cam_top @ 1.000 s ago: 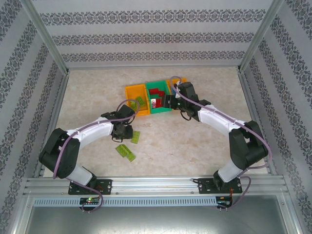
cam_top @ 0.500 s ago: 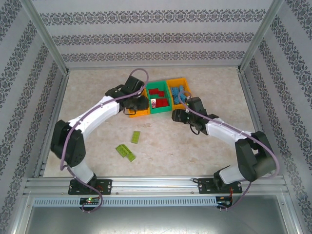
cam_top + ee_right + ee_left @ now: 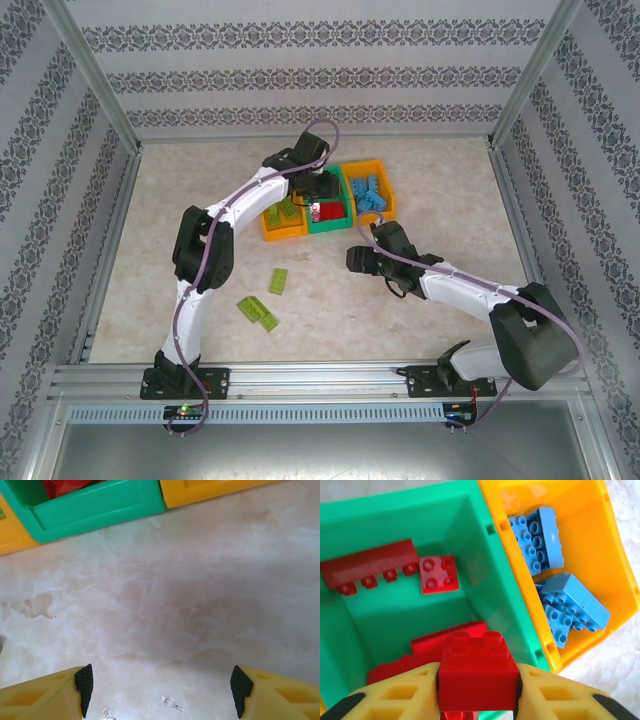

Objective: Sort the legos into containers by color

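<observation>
From above, the left pincer (image 3: 322, 200) is seen over the green bin (image 3: 330, 228); lime bricks (image 3: 278, 281) lie on the tabletop (image 3: 172, 211) at its 7 o'clock. At the left wrist, a red brick (image 3: 476, 667) is gripped by it above that bin. At the right wrist, the right pincer (image 3: 160, 692) is spread wide, the bin at 11 o'clock.

I'm working inside a lab test cell: patterned panels (image 3: 320, 70) and aluminium rails (image 3: 320, 380) box in the marble-look table (image 3: 450, 180).
</observation>
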Action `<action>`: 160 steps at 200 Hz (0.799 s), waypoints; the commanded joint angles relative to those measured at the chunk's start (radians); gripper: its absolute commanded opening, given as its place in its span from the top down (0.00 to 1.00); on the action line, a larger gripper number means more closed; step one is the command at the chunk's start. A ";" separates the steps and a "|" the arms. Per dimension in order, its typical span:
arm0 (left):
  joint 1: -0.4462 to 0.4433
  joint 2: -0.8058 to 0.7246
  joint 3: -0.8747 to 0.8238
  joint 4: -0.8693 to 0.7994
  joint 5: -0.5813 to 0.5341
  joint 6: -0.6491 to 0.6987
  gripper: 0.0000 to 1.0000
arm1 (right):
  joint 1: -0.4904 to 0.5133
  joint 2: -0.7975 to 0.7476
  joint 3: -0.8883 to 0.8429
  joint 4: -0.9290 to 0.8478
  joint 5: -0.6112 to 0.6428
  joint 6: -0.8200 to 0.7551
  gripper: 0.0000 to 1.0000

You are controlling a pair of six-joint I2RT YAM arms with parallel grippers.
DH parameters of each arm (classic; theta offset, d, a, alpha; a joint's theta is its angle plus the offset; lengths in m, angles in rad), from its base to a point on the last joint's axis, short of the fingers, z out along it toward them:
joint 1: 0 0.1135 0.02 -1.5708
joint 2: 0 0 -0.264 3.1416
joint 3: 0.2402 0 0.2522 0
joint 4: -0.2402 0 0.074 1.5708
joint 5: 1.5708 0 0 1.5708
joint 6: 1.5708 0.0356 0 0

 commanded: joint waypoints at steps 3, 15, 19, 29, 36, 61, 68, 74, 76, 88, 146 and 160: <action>0.008 0.004 0.045 -0.033 -0.024 0.010 0.48 | 0.013 -0.018 -0.019 0.012 0.036 0.012 0.24; 0.007 -0.010 0.026 -0.031 -0.020 0.014 0.37 | 0.021 -0.020 -0.019 0.014 0.031 0.003 0.24; 0.007 -0.020 0.015 -0.027 -0.018 0.016 0.34 | 0.024 -0.020 -0.016 0.016 0.031 0.000 0.24; 0.005 -0.053 -0.021 -0.013 -0.022 0.026 0.26 | 0.036 -0.019 -0.009 0.014 0.035 -0.014 0.23; 0.004 -0.082 -0.048 -0.005 -0.027 0.030 0.17 | 0.044 -0.016 -0.002 0.011 0.040 -0.022 0.23; 0.004 -0.236 -0.194 0.045 -0.047 0.049 0.00 | 0.080 0.001 0.031 -0.001 0.055 -0.033 0.23; 0.003 -0.286 -0.249 0.058 -0.055 0.059 0.00 | 0.088 0.006 0.038 -0.005 0.065 -0.030 0.23; 0.004 -0.337 -0.293 0.064 -0.064 0.071 0.00 | 0.092 0.006 0.042 -0.008 0.074 -0.025 0.23; 0.004 -0.354 -0.312 0.063 -0.068 0.076 0.00 | 0.093 0.005 0.042 -0.008 0.077 -0.022 0.23; 0.003 -0.444 -0.414 0.043 -0.105 0.101 0.00 | 0.091 0.001 0.039 -0.010 0.098 -0.011 0.23; -0.068 -0.683 -0.838 -0.061 -0.224 0.093 0.00 | 0.022 -0.037 0.007 -0.011 0.083 0.005 0.21; -0.094 -0.694 -0.910 -0.055 -0.234 0.070 0.00 | 0.012 -0.051 0.000 -0.014 0.082 0.009 0.21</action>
